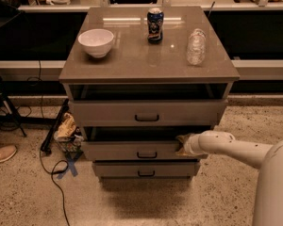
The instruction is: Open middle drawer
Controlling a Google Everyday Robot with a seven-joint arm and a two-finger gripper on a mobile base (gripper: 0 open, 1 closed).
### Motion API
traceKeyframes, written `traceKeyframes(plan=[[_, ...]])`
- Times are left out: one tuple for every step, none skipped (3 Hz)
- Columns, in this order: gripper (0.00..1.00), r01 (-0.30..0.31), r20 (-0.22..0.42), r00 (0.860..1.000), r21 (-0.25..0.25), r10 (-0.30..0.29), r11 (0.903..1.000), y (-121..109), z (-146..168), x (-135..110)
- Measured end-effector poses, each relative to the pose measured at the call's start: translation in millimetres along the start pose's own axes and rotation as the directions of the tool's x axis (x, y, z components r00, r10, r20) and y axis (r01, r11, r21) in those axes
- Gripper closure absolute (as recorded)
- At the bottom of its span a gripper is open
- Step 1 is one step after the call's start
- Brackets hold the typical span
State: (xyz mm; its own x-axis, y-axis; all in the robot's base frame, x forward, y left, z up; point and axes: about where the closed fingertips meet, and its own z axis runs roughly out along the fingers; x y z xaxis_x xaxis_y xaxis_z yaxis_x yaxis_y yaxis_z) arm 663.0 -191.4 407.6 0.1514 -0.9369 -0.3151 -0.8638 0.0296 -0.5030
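Note:
The middle drawer is a taupe-grey flat front with a small black bar handle. It stands pulled out a little from the cabinet, with a dark gap above its top edge. The top drawer above it also stands out a little, and the bottom drawer sits further back. My gripper is at the right end of the middle drawer's top edge, at the end of my white arm reaching in from the right.
On the cabinet top stand a white bowl, a blue can and a clear plastic bottle. Crumpled bags, cables and a shoe lie on the floor to the left.

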Motion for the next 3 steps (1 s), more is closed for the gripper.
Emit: traceKeyframes(plan=[[0.82,0.000,0.000,1.000,0.000,0.000,1.0000,0.0,0.0,0.0],[0.58,0.000,0.000,1.000,0.000,0.000,1.0000,0.0,0.0,0.0],[0.35,0.000,0.000,1.000,0.000,0.000,1.0000,0.0,0.0,0.0]])
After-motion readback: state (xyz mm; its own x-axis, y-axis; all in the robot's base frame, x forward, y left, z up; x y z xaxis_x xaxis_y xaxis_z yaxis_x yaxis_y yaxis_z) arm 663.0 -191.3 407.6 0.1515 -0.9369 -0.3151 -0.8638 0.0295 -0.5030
